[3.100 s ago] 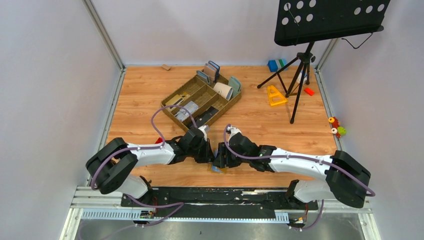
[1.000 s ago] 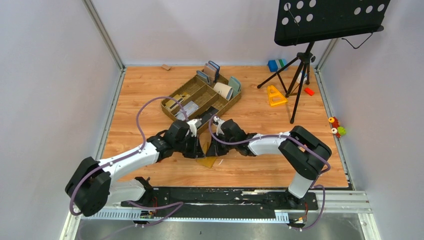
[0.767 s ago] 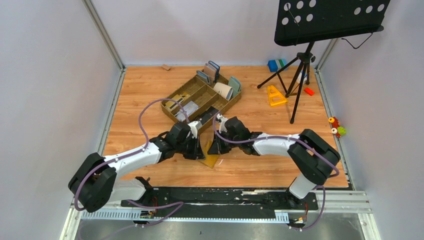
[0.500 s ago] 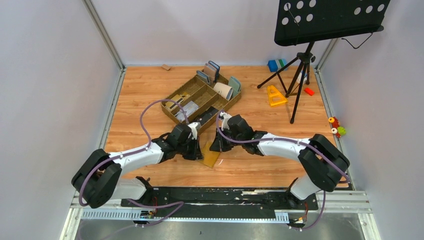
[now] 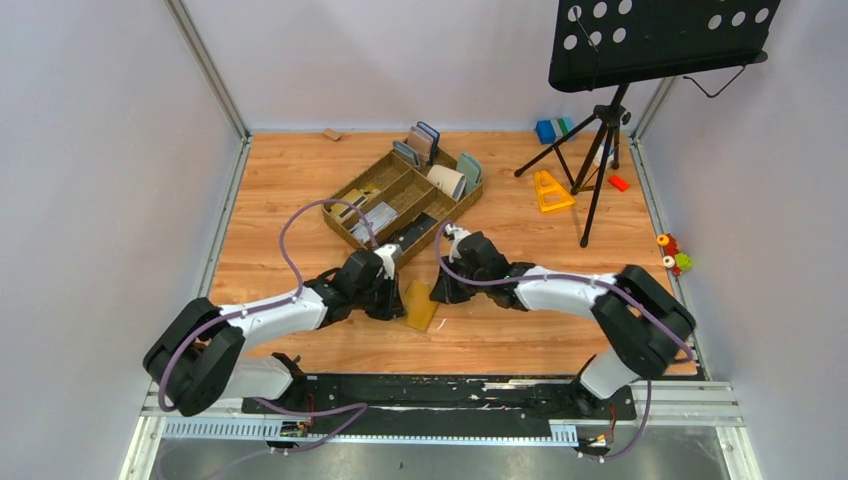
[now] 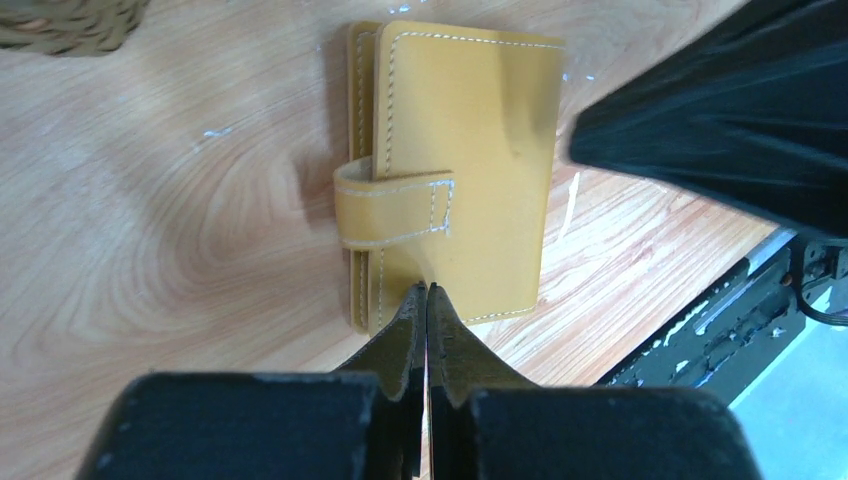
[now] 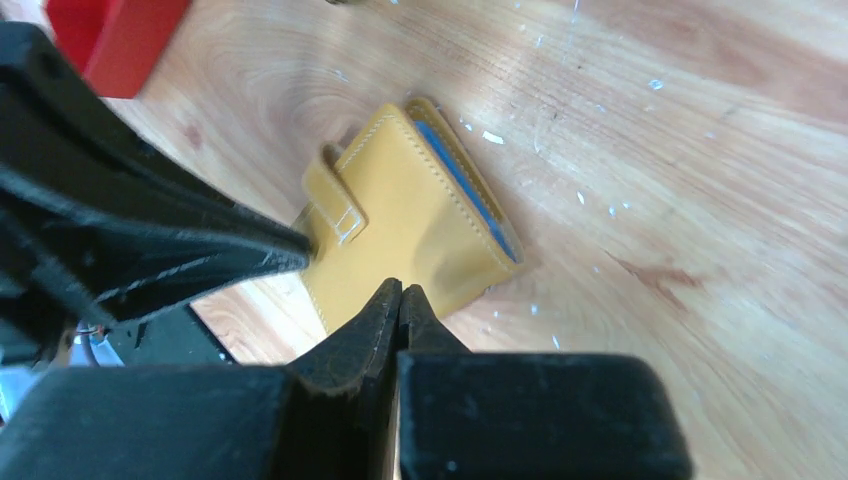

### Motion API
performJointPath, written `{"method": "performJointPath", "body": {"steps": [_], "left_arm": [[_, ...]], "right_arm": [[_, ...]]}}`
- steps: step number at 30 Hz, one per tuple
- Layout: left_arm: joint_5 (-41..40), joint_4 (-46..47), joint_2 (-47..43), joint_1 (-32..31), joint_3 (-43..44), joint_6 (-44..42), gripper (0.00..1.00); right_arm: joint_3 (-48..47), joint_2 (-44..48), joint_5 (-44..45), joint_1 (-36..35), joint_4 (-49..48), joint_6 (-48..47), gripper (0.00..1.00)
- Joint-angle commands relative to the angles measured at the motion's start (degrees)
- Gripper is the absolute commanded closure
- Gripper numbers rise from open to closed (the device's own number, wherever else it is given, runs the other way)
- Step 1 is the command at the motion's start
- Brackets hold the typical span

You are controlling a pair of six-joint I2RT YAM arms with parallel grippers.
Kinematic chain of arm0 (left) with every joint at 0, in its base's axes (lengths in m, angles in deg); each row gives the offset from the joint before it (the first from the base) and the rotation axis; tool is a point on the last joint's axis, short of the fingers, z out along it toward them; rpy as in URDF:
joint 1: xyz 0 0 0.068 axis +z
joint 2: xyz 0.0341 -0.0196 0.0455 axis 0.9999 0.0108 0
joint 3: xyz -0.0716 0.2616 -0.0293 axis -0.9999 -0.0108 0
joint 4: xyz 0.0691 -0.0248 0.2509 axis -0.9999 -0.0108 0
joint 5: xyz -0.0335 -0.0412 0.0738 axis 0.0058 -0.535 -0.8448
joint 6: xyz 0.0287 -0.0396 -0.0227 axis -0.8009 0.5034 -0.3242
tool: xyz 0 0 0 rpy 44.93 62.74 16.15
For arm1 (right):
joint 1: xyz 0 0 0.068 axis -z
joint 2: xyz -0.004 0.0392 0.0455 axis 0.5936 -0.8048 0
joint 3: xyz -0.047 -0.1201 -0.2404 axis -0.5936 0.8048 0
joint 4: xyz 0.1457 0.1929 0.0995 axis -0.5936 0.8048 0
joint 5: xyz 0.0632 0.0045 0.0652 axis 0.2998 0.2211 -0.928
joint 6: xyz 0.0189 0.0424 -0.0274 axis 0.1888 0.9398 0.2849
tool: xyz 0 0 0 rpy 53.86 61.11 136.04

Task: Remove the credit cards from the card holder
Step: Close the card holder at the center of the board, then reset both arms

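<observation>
The card holder [image 5: 420, 305] is a mustard-yellow wallet lying flat on the wood, folded, with its strap [image 6: 395, 208] across the cover. A thin blue edge [image 7: 463, 188] shows between its covers. The credit cards are hidden. My left gripper [image 6: 427, 289] is shut and empty, with its tips at the wallet's near edge [image 6: 465, 170]. My right gripper [image 7: 401, 287] is also shut and empty, its tips over the opposite edge of the wallet [image 7: 410, 215]. In the top view the left gripper [image 5: 395, 297] and the right gripper [image 5: 437, 293] flank the wallet.
A brown divided tray [image 5: 352, 190] stands just behind, holding upright wallets, a black slab and pale flat pieces. A red basket [image 7: 125, 40] sits near the left arm. A music stand's tripod [image 5: 600, 150] and small toys stand at the back right.
The wallet, tilted between the two grippers a second ago, now lies flat. The right gripper has drawn back a little to the right. Both stay shut.
</observation>
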Motion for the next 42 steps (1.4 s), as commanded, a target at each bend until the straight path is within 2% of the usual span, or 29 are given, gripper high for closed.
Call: {"method": "performJointPath", "body": {"steps": [1,5,8,10,11,13,14,15,16,17,20,23,25,27,29,33,35,39,42], "left_arm": [[-5.58,-4.97,-7.02,0.13,1.48,-2.75,1.00],[-14.72,-11.97,-16.78,0.13,3.98,-4.58,0.90],[-22.17,-15.21,-23.44,0.13,5.22,-5.50,0.82],[-27.09,-16.35,-26.96,0.13,5.79,-5.79,0.69],[-28.96,-16.61,-28.42,0.13,6.05,-5.99,0.59],[-33.76,-16.74,-31.00,0.13,6.46,-6.61,0.42],[-36.21,-16.90,-31.82,0.08,6.76,-7.24,0.35],[-38.37,-16.60,-32.39,0.11,6.96,-8.30,0.21],[-40.02,-15.40,-33.08,0.12,6.86,-10.16,0.02],[-39.26,-8.59,-35.47,0.12,4.07,-18.17,0.00],[-40.55,3.49,-38.00,0.12,-1.81,-24.83,0.00],[-46.01,11.84,-37.07,0.39,-6.19,-31.74,0.00],[-48.62,14.21,-35.85,2.55,-7.32,-33.96,0.00],[-46.21,16.01,-34.92,8.55,-8.81,-33.30,0.00],[-40.04,18.07,-34.33,15.05,-10.44,-32.46,0.00],[-39.53,22.29,-33.51,22.07,-13.75,-35.39,0.00],[-40.61,28.83,-31.04,24.00,-16.02,-35.87,0.00],[-35.29,38.97,-20.51,32.24,-18.45,-34.90,0.00],[-30.18,45.74,-16.59,35.03,-19.87,-34.54,0.00]], "right_arm": [[1.60,12.44,4.87,1.59,1.01,-3.37,1.00],[0.85,21.14,10.73,4.08,7.79,-6.12,0.99],[0.59,27.50,20.44,5.32,13.35,-8.79,0.97],[1.54,32.96,27.02,5.78,14.86,-10.24,0.92],[2.20,35.64,29.64,6.02,15.01,-11.15,0.89],[4.11,41.03,34.50,6.08,14.21,-14.02,0.78],[5.56,43.80,35.79,6.10,12.45,-16.85,0.67],[7.48,46.46,36.46,6.12,9.71,-20.29,0.35],[10.22,49.08,37.85,6.12,6.14,-22.93,0.05],[14.43,53.12,48.55,6.22,-0.29,-24.78,0.00],[13.30,54.93,51.32,6.75,3.00,-30.71,0.00],[15.22,58.18,48.48,10.75,2.06,-34.41,0.00],[18.13,60.38,46.96,14.99,-1.48,-34.78,0.00],[22.41,61.63,45.03,20.70,-7.94,-34.90,0.01],[25.72,61.08,42.02,25.59,-11.73,-35.20,0.02],[28.93,55.33,38.16,31.70,-17.23,-37.39,0.01],[30.18,50.42,37.47,32.19,-22.62,-39.69,0.00],[33.26,33.82,40.35,33.41,-39.45,-38.73,0.00],[34.96,23.13,39.98,34.16,-55.96,-41.92,0.00]]}}
